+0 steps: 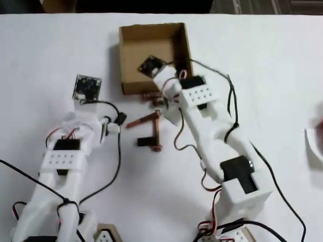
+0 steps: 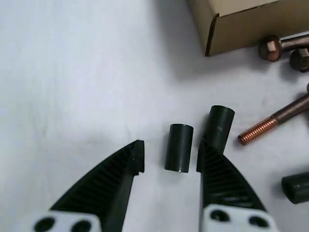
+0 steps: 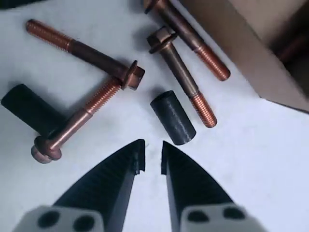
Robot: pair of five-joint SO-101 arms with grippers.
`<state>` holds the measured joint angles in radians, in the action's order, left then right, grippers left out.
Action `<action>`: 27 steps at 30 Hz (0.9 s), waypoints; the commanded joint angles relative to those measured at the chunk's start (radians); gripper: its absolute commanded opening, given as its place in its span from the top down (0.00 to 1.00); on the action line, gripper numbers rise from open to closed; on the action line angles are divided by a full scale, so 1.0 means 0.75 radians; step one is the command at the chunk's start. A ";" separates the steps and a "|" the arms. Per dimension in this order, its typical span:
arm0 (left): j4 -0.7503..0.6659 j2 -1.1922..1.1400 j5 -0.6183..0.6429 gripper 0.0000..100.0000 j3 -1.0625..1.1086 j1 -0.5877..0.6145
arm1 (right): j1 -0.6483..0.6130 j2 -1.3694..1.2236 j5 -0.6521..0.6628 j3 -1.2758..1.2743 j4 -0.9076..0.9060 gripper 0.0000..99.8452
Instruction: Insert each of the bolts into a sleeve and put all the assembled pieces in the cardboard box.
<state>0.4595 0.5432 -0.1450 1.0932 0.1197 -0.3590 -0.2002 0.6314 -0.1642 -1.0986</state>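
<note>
My left gripper [image 2: 169,162] is open, and a black sleeve [image 2: 179,147] lies on the table between its fingertips. A second sleeve [image 2: 219,126] touches one finger from outside, and a copper bolt [image 2: 275,121] lies just beyond. My right gripper [image 3: 151,157] is open by a narrow gap and holds nothing. A short way ahead of it lies another black sleeve [image 3: 174,117], with several copper bolts [image 3: 84,48] around it. One bolt [image 3: 77,123] lies across a sleeve [image 3: 26,108]. From above, the cardboard box [image 1: 148,47] is at the back, with both grippers at the bolt pile [image 1: 148,121] in front of it.
A corner of the box [image 2: 241,24] rises close to the left gripper's workspace, with two bolt heads [image 2: 270,48] beside it. A further sleeve [image 2: 295,187] lies off to one side. A white dish [image 1: 319,144] with something red sits at the table's right edge. Cables trail from both arms.
</note>
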 commanded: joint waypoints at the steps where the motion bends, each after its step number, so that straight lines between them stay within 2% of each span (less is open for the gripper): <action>1: -0.020 0.061 -0.008 0.80 -0.007 0.008 | 0.005 -0.005 0.094 -0.012 0.081 0.98; 10: -0.018 0.061 -0.008 0.80 -0.007 0.008 | 0.003 -0.210 0.110 0.043 0.111 0.89; 22: -0.018 0.061 -0.008 0.80 -0.007 0.008 | 0.026 -0.357 0.113 0.176 0.107 0.89; 27: -0.018 0.061 -0.008 0.80 -0.007 0.008 | 0.026 -0.455 0.113 0.317 -0.052 0.92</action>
<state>0.4595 0.5524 -0.1450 1.0932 0.1181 -0.3560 -0.5025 0.7096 -0.0061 -1.0971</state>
